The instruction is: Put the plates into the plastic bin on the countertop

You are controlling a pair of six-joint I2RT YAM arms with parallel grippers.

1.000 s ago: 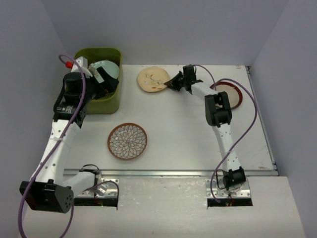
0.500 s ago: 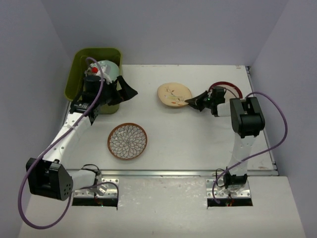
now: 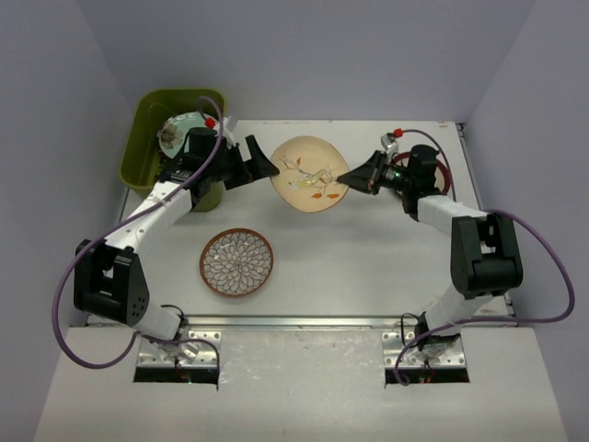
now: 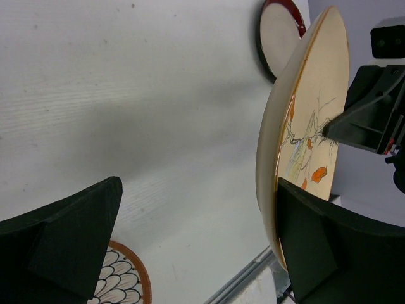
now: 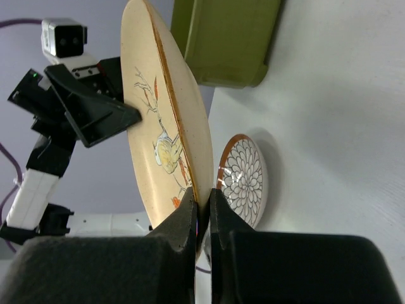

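My right gripper [image 3: 352, 177] is shut on the rim of a cream plate [image 3: 310, 172] with a bird pattern and holds it tilted above the white countertop [image 3: 368, 267]. The right wrist view shows the jaws [image 5: 202, 206] pinching the plate's [image 5: 161, 126] edge. My left gripper [image 3: 269, 168] is open at the plate's opposite rim. In the left wrist view the plate [image 4: 304, 126] stands edge-on just inside one finger [image 4: 335, 253]. The olive-green plastic bin [image 3: 156, 110] at the back left holds a pale green plate [image 3: 189, 126].
A brown-rimmed plate with a flower pattern [image 3: 237, 262] lies on the near left of the countertop. A red-rimmed plate [image 3: 440, 175] lies at the back right, partly behind my right arm. A metal rail [image 3: 304, 321] runs along the front edge.
My right gripper has lifted the cream plate off the countertop and swung it up on edge toward the middle. My left arm has come out of the bin and reached right to the plate.
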